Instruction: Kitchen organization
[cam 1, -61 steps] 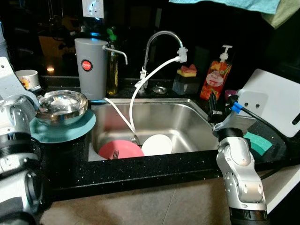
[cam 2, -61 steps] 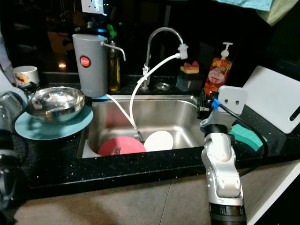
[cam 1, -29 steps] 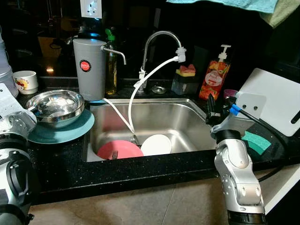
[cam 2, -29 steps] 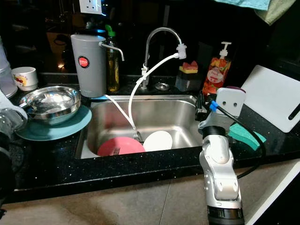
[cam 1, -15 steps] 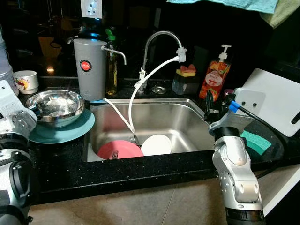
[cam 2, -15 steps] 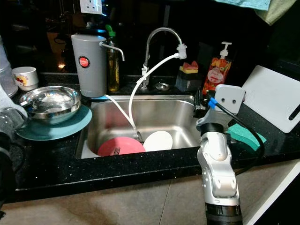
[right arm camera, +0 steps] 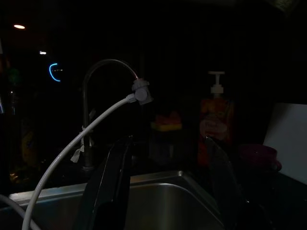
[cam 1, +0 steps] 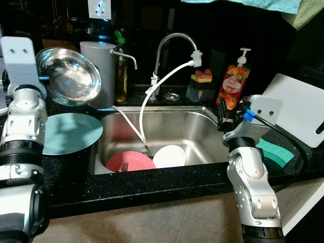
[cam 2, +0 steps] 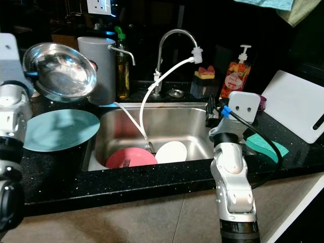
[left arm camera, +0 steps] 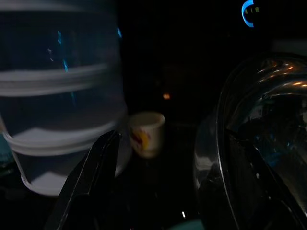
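Left tool (left arm camera: 187, 191) is wide open, with one finger hooked inside the rim of the steel bowl (cam 1: 72, 76), which I've got up in the air and tipped on its side, hollow facing the camera, right in front of the grey water dispenser (cam 1: 105, 61). From the wrist cam I can see one finger (left arm camera: 93, 179) outside the bowl and the other inside it, with a small printed cup (left arm camera: 146, 133) and a big water jug (left arm camera: 57, 96) in the dark behind. Under the bowl, the teal plate (cam 1: 68, 132) sits flat on the black bench (cam 1: 152, 185), just left of the sink (cam 1: 177, 124).

Right tool (right arm camera: 168, 191) hangs over the right edge of the sink, fingers spread, nothing in it, pointing toward the tap (cam 1: 174, 43) and the soap bottle (cam 1: 233, 81). Down in the sink are a pink plate (cam 1: 129, 162) with a fork on it and a white plate (cam 1: 169, 156), touching. Green sponge (cam 2: 266, 144) and white cutting board (cam 2: 296, 111) are on the bench to the right.
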Motion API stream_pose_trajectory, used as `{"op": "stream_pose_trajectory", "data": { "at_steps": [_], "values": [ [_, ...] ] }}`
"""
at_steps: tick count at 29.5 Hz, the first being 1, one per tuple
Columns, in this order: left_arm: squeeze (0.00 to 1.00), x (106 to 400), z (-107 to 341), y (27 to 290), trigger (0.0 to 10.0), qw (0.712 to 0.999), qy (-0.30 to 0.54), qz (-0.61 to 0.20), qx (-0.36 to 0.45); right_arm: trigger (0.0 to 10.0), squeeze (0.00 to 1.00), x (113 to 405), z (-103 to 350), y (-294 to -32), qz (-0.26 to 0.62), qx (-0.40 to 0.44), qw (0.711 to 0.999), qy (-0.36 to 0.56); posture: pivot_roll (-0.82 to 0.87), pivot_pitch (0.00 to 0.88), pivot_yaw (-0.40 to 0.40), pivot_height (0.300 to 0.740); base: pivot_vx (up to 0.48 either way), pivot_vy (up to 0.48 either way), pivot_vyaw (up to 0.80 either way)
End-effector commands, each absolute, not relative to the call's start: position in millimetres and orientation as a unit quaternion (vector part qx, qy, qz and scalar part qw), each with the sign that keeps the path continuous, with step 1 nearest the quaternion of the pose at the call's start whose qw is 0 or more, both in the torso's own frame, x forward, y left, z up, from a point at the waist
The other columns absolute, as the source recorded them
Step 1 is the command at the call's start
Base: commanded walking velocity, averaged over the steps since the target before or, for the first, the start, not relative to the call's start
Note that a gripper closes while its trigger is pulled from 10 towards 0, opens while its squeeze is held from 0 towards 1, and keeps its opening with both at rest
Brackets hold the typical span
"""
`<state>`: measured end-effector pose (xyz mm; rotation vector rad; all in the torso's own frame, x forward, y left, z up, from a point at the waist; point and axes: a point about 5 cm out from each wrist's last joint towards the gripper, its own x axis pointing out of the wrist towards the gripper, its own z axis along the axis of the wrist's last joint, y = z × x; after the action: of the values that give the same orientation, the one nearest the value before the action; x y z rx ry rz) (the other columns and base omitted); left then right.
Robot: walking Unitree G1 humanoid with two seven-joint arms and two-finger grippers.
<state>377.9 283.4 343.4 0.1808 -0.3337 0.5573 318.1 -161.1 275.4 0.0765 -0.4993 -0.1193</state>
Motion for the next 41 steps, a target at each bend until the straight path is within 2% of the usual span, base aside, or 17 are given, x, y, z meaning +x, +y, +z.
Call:
{"op": "stream_pose_trajectory", "data": {
  "at_steps": [1,4,6,9,15,16,20,24,25,28,29,33,34,35,41],
  "values": [
    [0.0,379,340,280,10.0,0.946,-0.155,0.27,0.092,10.0,0.0,318,276,-163,-0.061,0.043,0.967,-0.246,0.1,0.009,-0.106,0.74,0.0,0.0,0.0],
    [0.0,381,320,277,10.0,0.957,-0.109,0.261,0.068,10.0,0.0,318,275,-163,-0.061,0.043,0.967,-0.245,0.1,0.011,-0.1,0.74,0.0,0.0,0.0],
    [0.0,381,296,277,10.0,0.962,-0.052,0.268,0.021,10.0,0.0,318,275,-163,-0.062,0.042,0.967,-0.243,0.1,0.012,-0.101,0.74,0.0,0.0,0.0],
    [0.0,379,277,279,10.0,0.958,0.0,0.282,-0.046,10.0,0.0,318,274,-163,-0.062,0.042,0.967,-0.242,0.1,0.015,-0.104,0.74,0.0,0.0,0.0],
    [0.0,371,267,289,10.0,0.941,0.045,0.32,-0.102,10.0,0.0,319,274,-162,-0.059,0.041,0.968,-0.241,0.1,0.017,-0.111,0.74,0.0,0.0,0.0],
    [1.0,368,268,293,10.0,0.936,0.044,0.333,-0.103,10.0,0.0,319,274,-162,-0.058,0.041,0.968,-0.241,0.1,0.018,-0.111,0.74,0.0,0.0,0.0],
    [1.0,365,270,296,10.0,0.933,0.042,0.342,-0.106,10.0,0.0,320,274,-162,-0.057,0.041,0.968,-0.24,0.11,0.019,-0.116,0.74,0.0,0.0,0.0],
    [1.0,358,289,297,10.0,0.932,-0.007,0.353,-0.076,10.0,0.0,320,274,-160,-0.052,0.042,0.969,-0.24,0.11,0.02,-0.118,0.74,0.0,0.0,0.0],
    [0.9,356,303,295,10.0,0.932,-0.042,0.355,-0.063,10.0,0.0,321,274,-159,-0.051,0.043,0.969,-0.24,0.11,0.02,-0.119,0.74,0.0,0.0,0.0],
    [0.9,354,311,294,10.0,0.931,-0.062,0.356,-0.053,10.0,0.0,321,274,-159,-0.05,0.043,0.969,-0.24,0.11,0.02,-0.119,0.74,0.0,0.0,0.0],
    [0.0,353,326,287,10.0,0.935,-0.097,0.338,-0.044,10.0,0.0,321,274,-158,-0.05,0.043,0.969,-0.24,0.11,0.018,-0.119,0.74,0.0,0.0,0.0],
    [0.0,353,329,284,10.0,0.938,-0.102,0.329,-0.044,10.0,0.0,320,274,-158,-0.05,0.044,0.969,-0.239,0.11,0.018,-0.119,0.74,0.0,0.0,0.0],
    [0.0,356,328,278,10.0,0.945,-0.09,0.308,-0.06,10.0,0.0,320,274,-158,-0.05,0.044,0.969,-0.239,0.11,0.018,-0.119,0.74,0.0,0.0,0.0],
    [0.0,367,316,265,10.0,0.956,-0.032,0.269,-0.111,10.0,0.0,320,274,-158,-0.049,0.045,0.969,-0.239,0.11,0.018,-0.117,0.74,0.0,0.0,0.0],
    [0.0,373,296,259,10.0,0.95,0.04,0.263,-0.164,10.0,0.0,320,274,-158,-0.051,0.045,0.968,-0.24,0.11,0.017,-0.112,0.74,0.0,0.0,0.0]
  ]
}}
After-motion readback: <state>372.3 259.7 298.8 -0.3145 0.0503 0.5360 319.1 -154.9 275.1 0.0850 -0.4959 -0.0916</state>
